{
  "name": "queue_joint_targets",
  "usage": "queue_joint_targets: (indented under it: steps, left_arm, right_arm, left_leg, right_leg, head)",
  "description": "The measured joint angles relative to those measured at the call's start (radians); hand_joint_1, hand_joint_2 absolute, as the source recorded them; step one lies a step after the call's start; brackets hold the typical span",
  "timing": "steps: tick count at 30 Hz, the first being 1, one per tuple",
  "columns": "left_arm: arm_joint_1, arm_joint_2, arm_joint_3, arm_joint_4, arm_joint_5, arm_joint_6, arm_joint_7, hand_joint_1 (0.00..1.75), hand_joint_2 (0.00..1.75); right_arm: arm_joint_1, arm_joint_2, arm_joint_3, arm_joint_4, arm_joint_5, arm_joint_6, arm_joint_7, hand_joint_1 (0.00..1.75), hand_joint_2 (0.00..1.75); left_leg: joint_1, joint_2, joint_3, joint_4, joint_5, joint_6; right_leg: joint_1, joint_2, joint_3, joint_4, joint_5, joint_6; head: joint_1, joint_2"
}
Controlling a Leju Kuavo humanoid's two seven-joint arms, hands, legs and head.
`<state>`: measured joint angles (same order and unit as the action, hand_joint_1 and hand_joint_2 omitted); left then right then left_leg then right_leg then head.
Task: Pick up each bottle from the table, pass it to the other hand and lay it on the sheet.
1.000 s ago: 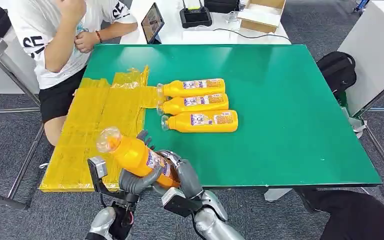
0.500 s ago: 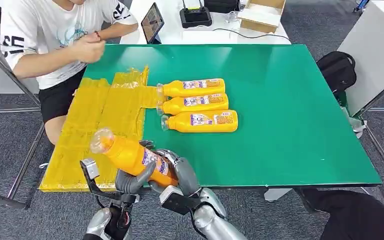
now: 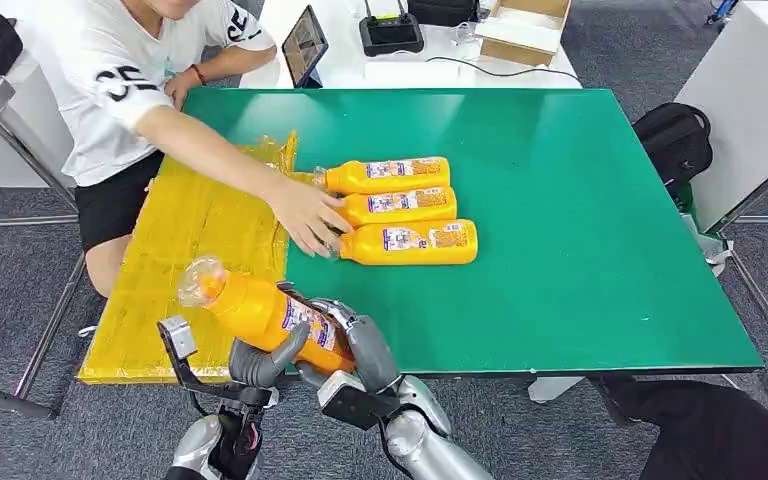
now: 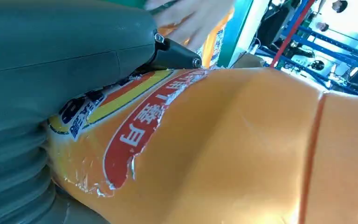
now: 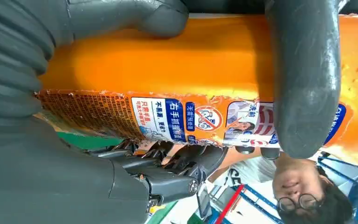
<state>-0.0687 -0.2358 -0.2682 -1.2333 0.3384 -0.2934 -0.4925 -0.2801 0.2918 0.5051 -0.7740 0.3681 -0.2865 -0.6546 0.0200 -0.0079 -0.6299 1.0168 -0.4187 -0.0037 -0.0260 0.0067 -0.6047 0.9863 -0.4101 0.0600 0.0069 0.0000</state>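
An orange bottle [image 3: 265,312] is held in the air at the near edge of the green table [image 3: 580,250], above the near right corner of the yellow sheet [image 3: 190,260]. It is tilted, with its clear cap [image 3: 203,281] raised towards the robot's left and its base down towards the right. Both hands are closed on it. The left hand [image 3: 263,362] is wrapped under the middle of the bottle, and in the left wrist view its grey cover [image 4: 51,60] is pressed against the torn label [image 4: 135,135]. The right hand [image 3: 355,345] is clamped on the base end; in the right wrist view a thick grey thumb [image 5: 303,79] lies across the orange body and dark fingers [image 5: 168,163] are curled below the label.

Three more bottles [image 3: 390,207] lie side by side on the table, just right of the sheet, with their caps pointing towards it. The far one [image 3: 385,175] and the middle one [image 3: 395,206] are touching, and the near one [image 3: 410,242] lies just beside them. A person [image 3: 120,90] in a white shirt is seated at the far left corner of the table. The person's hand [image 3: 310,215] is stretched over the sheet and rests at the cap ends of the middle and near bottles. Whether that hand grips either bottle cannot be told.
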Motion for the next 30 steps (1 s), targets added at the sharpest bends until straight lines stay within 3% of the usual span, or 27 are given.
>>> queue_joint_targets:
  steps: [8, 9, 10, 11, 17, 18, 19, 30]
  left_arm:
    - [0.000, 0.000, 0.000, 0.000, 0.000, 0.000, 0.000, 1.75, 1.75]
    - [0.000, 0.000, 0.000, 0.000, 0.000, 0.000, 0.000, 1.75, 1.75]
    - [0.000, 0.000, 0.000, 0.000, 0.000, 0.000, 0.000, 1.75, 1.75]
    - [0.000, 0.000, 0.000, 0.000, -0.001, 0.000, 0.000, 1.75, 1.75]
    - [-0.015, 0.000, 0.000, -0.001, -0.046, 0.021, -0.021, 1.75, 1.75]
    - [-0.016, -0.005, -0.003, -0.026, -0.117, 0.105, -0.060, 1.75, 1.75]
    - [-0.031, -0.005, 0.024, -0.091, -0.193, 0.215, -0.102, 1.75, 1.75]
    - [-0.075, -0.004, 0.082, -0.113, -0.262, 0.358, -0.124, 1.75, 1.75]
  right_arm:
    - [0.000, 0.000, 0.000, 0.000, 0.000, 0.000, 0.000, 1.75, 1.75]
    - [0.000, 0.000, 0.000, 0.000, 0.000, 0.000, 0.000, 0.37, 1.75]
    - [0.000, 0.000, 0.000, 0.000, 0.000, 0.000, 0.000, 0.00, 1.75]
    - [0.000, 0.000, 0.000, 0.000, 0.000, 0.000, 0.001, 0.00, 0.00]
    - [0.012, 0.004, 0.003, 0.000, -0.009, 0.014, 0.002, 0.00, 0.00]
    - [0.042, 0.005, 0.000, -0.050, -0.089, 0.057, 0.008, 0.00, 0.00]
    - [0.123, -0.018, -0.027, -0.247, -0.164, 0.123, 0.032, 0.00, 0.00]
    - [0.167, -0.026, -0.048, -0.385, -0.191, 0.112, 0.038, 0.00, 0.00]
  left_leg:
    - [0.000, 0.000, 0.000, 0.000, 0.000, 0.000]
    - [0.000, 0.000, 0.000, 0.000, 0.000, 0.000]
    - [0.000, 0.000, 0.000, 0.000, 0.000, 0.000]
    - [0.000, 0.000, 0.000, 0.000, 0.000, 0.000]
    - [0.000, 0.000, 0.000, 0.000, 0.000, 0.000]
    - [0.000, 0.000, 0.000, 0.000, 0.000, 0.000]
    - [0.000, 0.000, -0.001, 0.000, 0.000, 0.000]
    - [0.000, 0.000, -0.001, 0.000, 0.000, 0.000]
  right_leg:
    - [0.000, 0.000, 0.000, 0.000, 0.000, 0.000]
    - [0.000, 0.000, 0.000, 0.000, 0.000, 0.000]
    - [0.000, 0.000, 0.000, 0.000, 0.000, 0.000]
    - [0.000, 0.000, 0.000, 0.000, 0.000, 0.000]
    - [0.000, 0.000, 0.000, 0.000, 0.000, 0.000]
    - [0.000, 0.000, 0.000, 0.000, 0.000, 0.000]
    - [0.000, 0.000, 0.000, 0.000, 0.000, 0.000]
    - [0.000, 0.000, 0.000, 0.000, 0.000, 0.000]
  head:
    - [0.000, 0.000]
    - [0.000, 0.000]
    - [0.000, 0.000]
    - [0.000, 0.000]
    - [0.000, 0.000]
    - [0.000, 0.000]
    - [0.000, 0.000]
    - [0.000, 0.000]
